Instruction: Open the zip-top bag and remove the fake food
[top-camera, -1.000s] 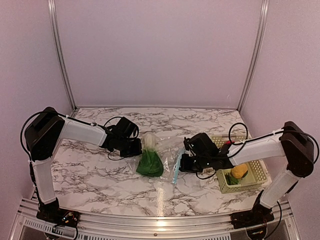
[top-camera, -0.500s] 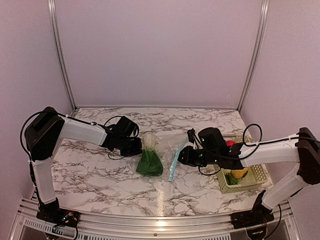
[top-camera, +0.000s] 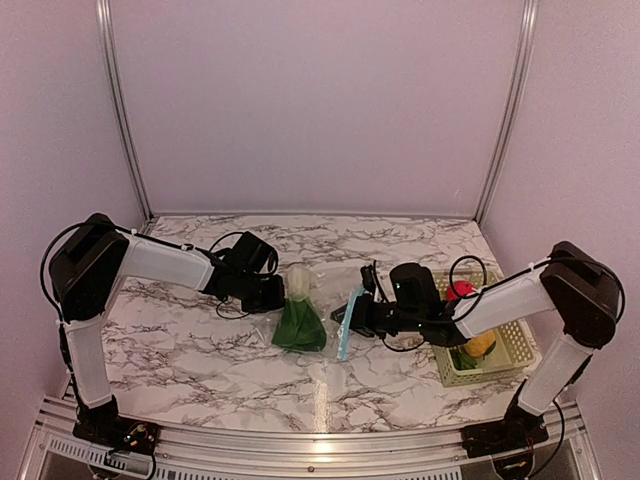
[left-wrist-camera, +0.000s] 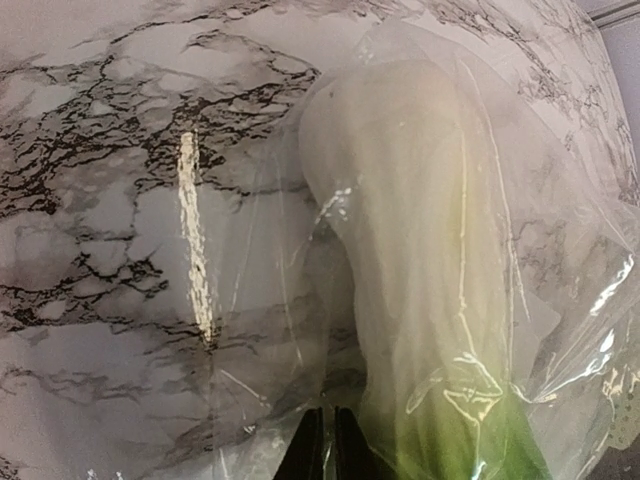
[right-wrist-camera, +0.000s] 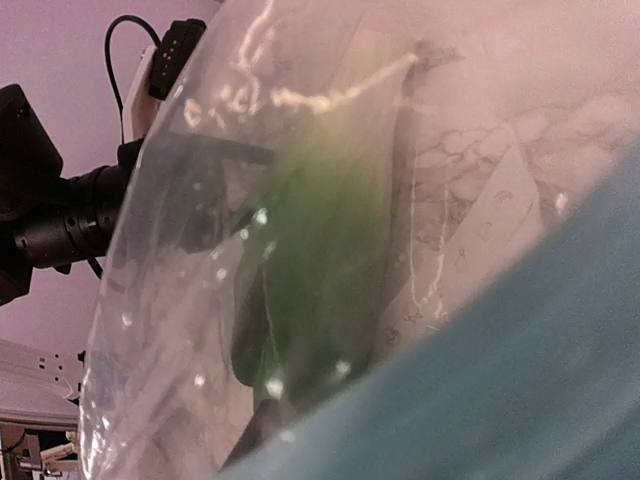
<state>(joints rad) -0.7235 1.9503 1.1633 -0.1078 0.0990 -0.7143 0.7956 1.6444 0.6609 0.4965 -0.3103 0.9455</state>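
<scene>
Left fingers (left-wrist-camera: 308, 460) are clamped shut on the clear plastic at the left side of the bag (top-camera: 325, 290). Right fingers (top-camera: 358, 320) are partly open, reaching in past its blue zipper strip (top-camera: 345, 328), which stands up off the surface (top-camera: 180, 340). Bag's between them mid-surface, with the green vegetable (top-camera: 300, 322) inside. Red fruit (top-camera: 462, 290) and yellow fruit (top-camera: 480, 343) sit in the basket (top-camera: 520, 345) by the right edge.

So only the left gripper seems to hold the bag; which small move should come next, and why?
Probably the right gripper should reach slightly further into the bag toward the left gripper, which pinches the opposite side of the bag. The vegetable lies inside, so it must be grasped before it can come out.
</scene>
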